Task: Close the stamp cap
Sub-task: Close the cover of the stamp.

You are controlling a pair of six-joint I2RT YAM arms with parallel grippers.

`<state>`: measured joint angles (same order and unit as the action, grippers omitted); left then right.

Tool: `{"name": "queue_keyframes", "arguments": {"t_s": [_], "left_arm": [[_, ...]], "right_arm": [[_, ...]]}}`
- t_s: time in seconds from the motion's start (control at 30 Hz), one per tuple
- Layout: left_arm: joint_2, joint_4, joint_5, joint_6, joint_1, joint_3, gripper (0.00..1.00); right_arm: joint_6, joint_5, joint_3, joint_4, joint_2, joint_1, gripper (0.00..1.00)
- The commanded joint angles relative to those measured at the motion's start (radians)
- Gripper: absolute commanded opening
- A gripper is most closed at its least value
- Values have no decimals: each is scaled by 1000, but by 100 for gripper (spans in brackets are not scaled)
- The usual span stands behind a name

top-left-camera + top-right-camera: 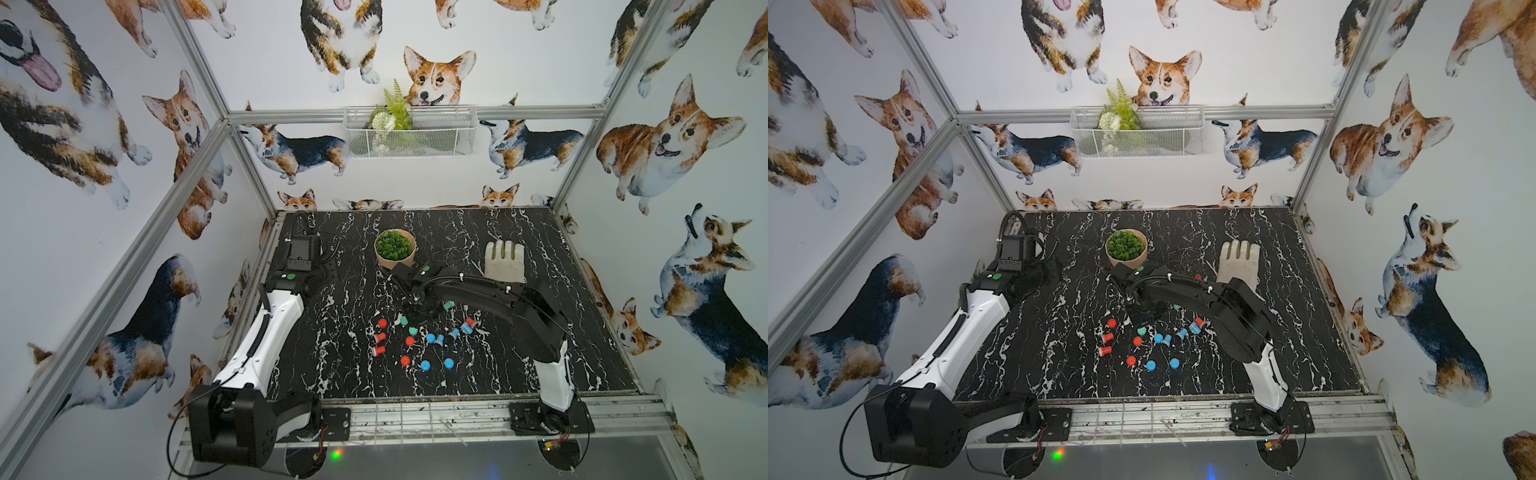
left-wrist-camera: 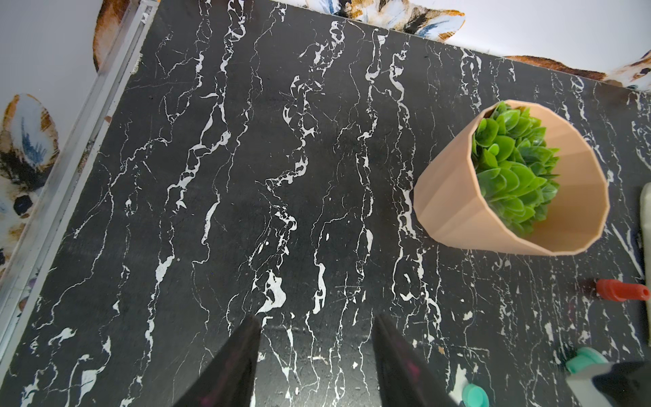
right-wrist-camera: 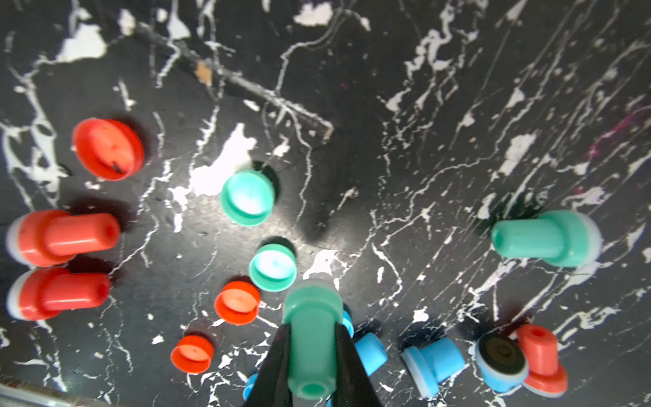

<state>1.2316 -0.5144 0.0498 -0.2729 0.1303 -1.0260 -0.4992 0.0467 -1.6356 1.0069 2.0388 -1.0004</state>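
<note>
Right wrist view: right gripper (image 3: 312, 329) is clamped on teal stamp (image 3: 311, 306). Both fingers (image 3: 278, 359) press vs. its narrow handle, and the wide head end sticks out past the tips, aimed at the table (image 3: 387, 105). Can't tell if the head touches the surface. Nearest teal cap (image 3: 273, 266) lies hollow side showing, just beyond the stamp head. The edges overlap in this view, so contact can't be judged. Second teal cap (image 3: 247, 197) sits a bit further on, same way up. A spare teal stamp (image 3: 549, 238) lies on its side, well apart. A red stamp (image 3: 63, 236) lies on its side out the opposite way, and a blue stamp (image 3: 431, 363) lies near the fingers.

Both top views show right arm (image 1: 478, 289) reaching from its base at the front edge w/ elbow high. Its forearm runs over toward table ctr and the wrist bends down, so the gripper hangs low over the scatter of stamps & caps, not far from the plant pot (image 1: 395, 248).

Left arm (image 1: 274, 328) lies stretched along the table's left side, wrist toward the back corner. Left wrist view: left gripper (image 2: 317, 319) has jaws apart w/ nothing btwn them, bare marble beneath and the pot off to one side.
</note>
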Motion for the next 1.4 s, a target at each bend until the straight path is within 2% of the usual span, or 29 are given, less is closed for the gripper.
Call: {"name": "queue_keyframes", "arguments": {"t_s": [0.0, 0.93, 1.37], "left_arm": [[-4, 14, 0, -1, -2, -3, 55], [-6, 16, -2, -1, -2, -3, 55], [-3, 16, -1, -1, -2, -3, 55]], "right_arm": [[-19, -13, -24, 32, 23, -19, 11], [-9, -12, -58, 10, 98, -30, 11], [-9, 0, -37, 24, 84, -30, 11]]}}
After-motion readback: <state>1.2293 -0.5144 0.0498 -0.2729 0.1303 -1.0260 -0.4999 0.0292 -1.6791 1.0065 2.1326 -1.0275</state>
